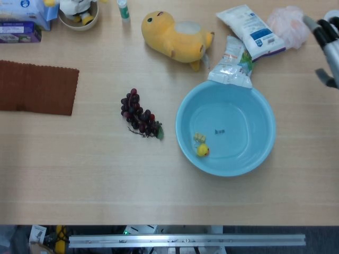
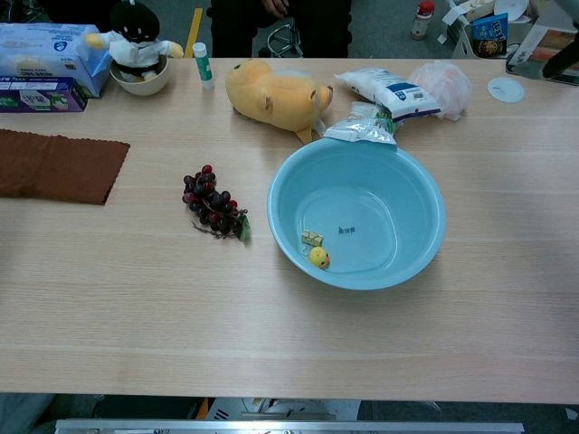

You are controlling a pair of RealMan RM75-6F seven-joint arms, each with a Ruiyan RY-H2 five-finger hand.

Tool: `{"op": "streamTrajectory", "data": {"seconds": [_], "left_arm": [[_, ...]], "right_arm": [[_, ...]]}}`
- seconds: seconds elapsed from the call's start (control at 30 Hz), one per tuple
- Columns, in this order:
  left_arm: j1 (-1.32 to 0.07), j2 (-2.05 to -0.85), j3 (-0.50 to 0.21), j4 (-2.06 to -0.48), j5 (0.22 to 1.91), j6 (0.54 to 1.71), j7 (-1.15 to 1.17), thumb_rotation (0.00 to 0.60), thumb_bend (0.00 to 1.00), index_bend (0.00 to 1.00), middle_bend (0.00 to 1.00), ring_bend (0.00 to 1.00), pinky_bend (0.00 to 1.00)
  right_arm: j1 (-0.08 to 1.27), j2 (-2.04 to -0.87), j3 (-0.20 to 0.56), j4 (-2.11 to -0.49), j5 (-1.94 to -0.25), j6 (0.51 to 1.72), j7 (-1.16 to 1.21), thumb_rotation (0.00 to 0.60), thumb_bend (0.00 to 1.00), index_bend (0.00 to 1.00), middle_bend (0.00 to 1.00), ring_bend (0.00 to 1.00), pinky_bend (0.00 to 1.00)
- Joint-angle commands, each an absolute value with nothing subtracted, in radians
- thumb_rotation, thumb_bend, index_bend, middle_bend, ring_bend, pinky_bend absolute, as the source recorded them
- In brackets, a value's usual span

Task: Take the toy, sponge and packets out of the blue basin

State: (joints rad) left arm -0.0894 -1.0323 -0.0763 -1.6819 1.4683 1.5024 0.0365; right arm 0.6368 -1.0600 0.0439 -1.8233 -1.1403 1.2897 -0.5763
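Observation:
The blue basin (image 1: 249,119) stands right of the table's centre. Inside it lie a small yellow duck toy (image 1: 202,151) and a tiny yellowish block (image 1: 198,137). A clear and green packet (image 1: 232,64) leans on the basin's far rim. Behind it on the table are a white and blue packet (image 1: 253,30) and a pink mesh sponge (image 1: 288,24). A yellow plush toy (image 1: 174,36) rests left of the packets. My right hand (image 1: 328,47) shows only at the right edge of the head view, fingers apart and holding nothing. My left hand is out of sight.
A bunch of dark grapes (image 1: 139,116) lies left of the basin. A brown cloth (image 1: 34,87) covers the far left. Boxes (image 2: 41,63), a bowl with a figure (image 2: 137,56) and a small tube (image 2: 202,63) line the back left edge.

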Motion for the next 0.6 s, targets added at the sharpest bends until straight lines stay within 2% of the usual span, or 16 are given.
{"op": "streamTrajectory", "data": {"seconds": [0.03,0.2,0.6], "left_arm": [[-0.089,-1.037,-0.08,-1.68,1.473,1.513,0.036,0.6,0.33,0.25,0.21,0.22,0.25],[-0.084,-1.045,-0.09,-1.682,1.475,1.54,0.042,0.6,0.33,0.25,0.21,0.22,0.25],[-0.097,-1.027,-0.069,-1.709,1.506,1.511,0.056,0.6,0.33,0.25,0.21,0.22,0.25]], "right_arm": [[0.553,-1.012,0.009,-1.857,-1.201,1.37,-0.529,0.6,0.18,0.19,0.29,0.24,0.39],[0.434,-0.971,-0.03,-1.874,-1.278,1.49,-0.483,0.6,0.18,0.22,0.31,0.25,0.39],[0.211,-0.943,-0.079,-1.848,-1.351,1.652,-0.382,0.6,0.18,0.23,0.31,0.25,0.39]]}}
